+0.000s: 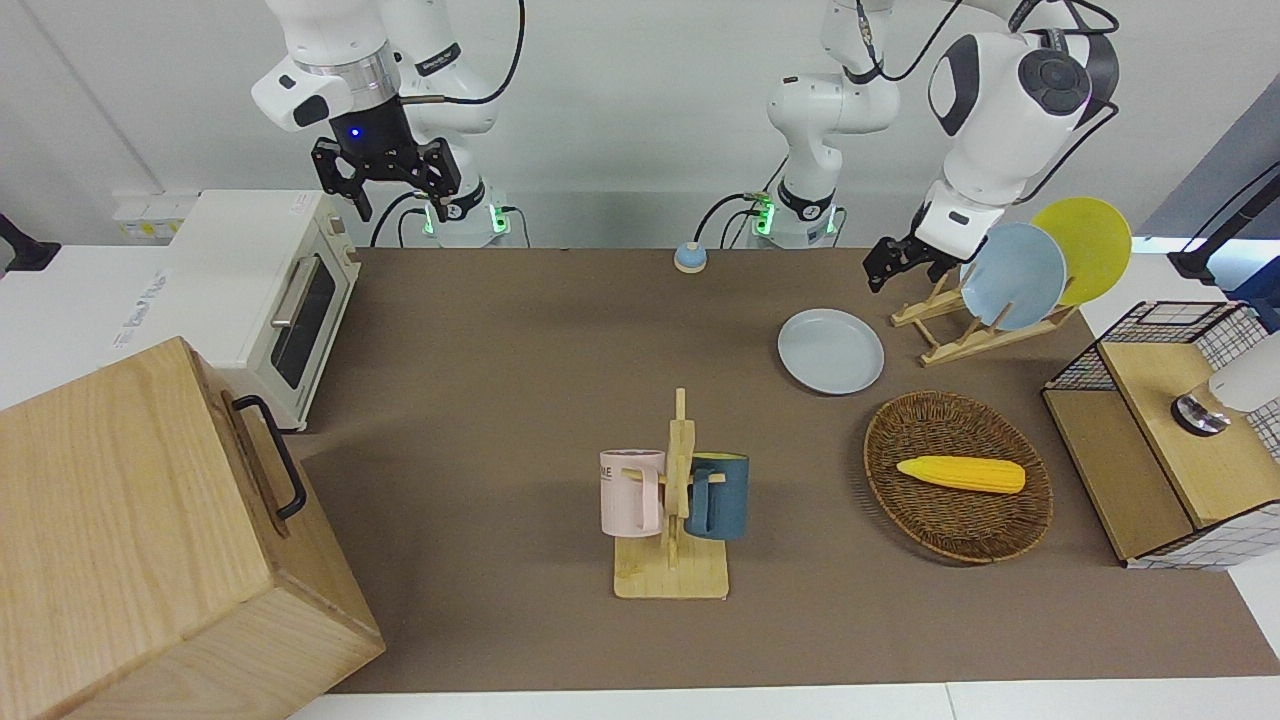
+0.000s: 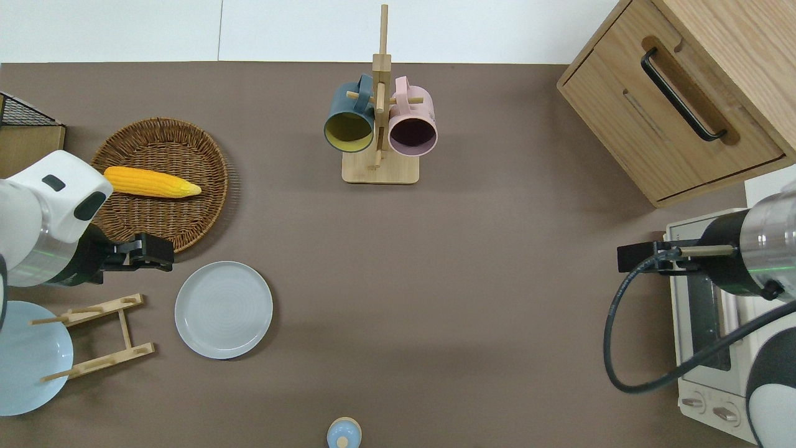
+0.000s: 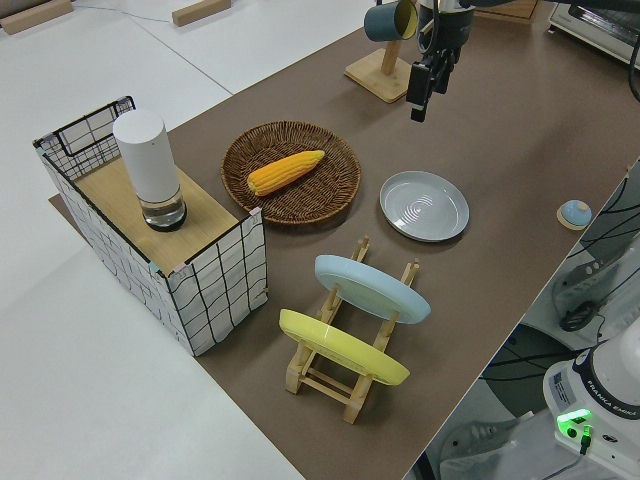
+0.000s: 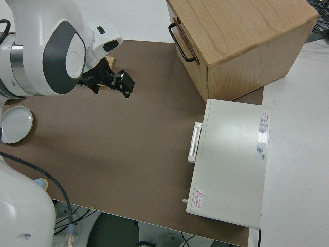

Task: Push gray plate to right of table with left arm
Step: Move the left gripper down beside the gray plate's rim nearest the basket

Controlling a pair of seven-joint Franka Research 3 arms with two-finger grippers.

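The gray plate lies flat on the brown table, toward the left arm's end and nearer to the robots than the wicker basket. My left gripper hangs in the air over the basket's nearer rim. It is apart from the plate and nothing is in it. The right arm is parked, its gripper open and empty.
The wicker basket holds a corn cob. A wooden dish rack beside the gray plate carries a light-blue plate and a yellow plate. A mug rack stands mid-table. A wooden box, a toaster oven, a wire shelf and a small blue knob stand at the edges.
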